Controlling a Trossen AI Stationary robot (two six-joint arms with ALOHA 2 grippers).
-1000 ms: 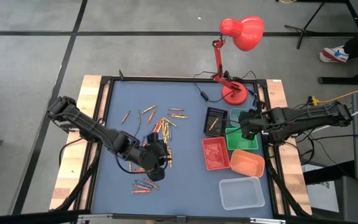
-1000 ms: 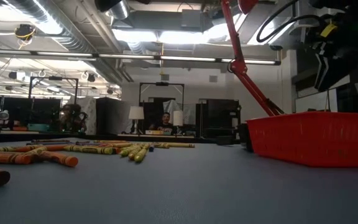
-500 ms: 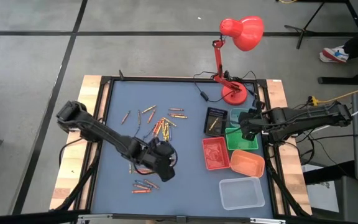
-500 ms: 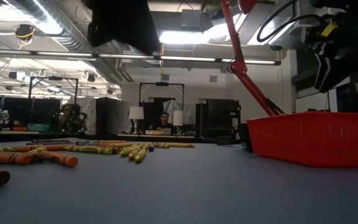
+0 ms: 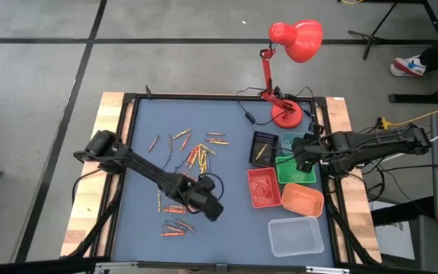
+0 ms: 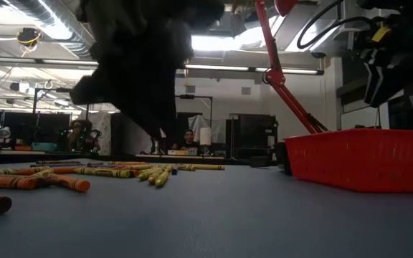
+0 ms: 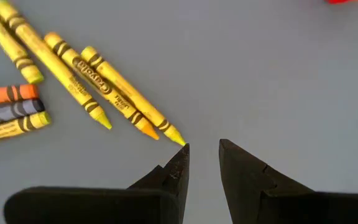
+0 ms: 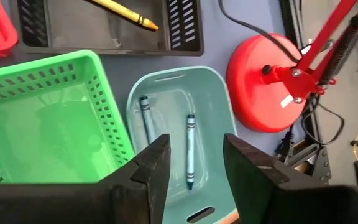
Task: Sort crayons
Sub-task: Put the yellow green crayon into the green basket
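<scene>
Hovering low over the blue surface (image 5: 226, 228), the left claw (image 7: 202, 155) stands slightly parted and empty, its tips just beside the point of a yellow crayon (image 7: 129, 93). More crayons (image 5: 196, 156) lie scattered toward ten o'clock across the surface. The right claw (image 8: 194, 155) gapes, holding nothing, above a teal tray (image 8: 219, 134) with what look like two blue crayons (image 8: 189, 149) inside; a green tray (image 8: 48, 124) sits at nine o'clock.
</scene>
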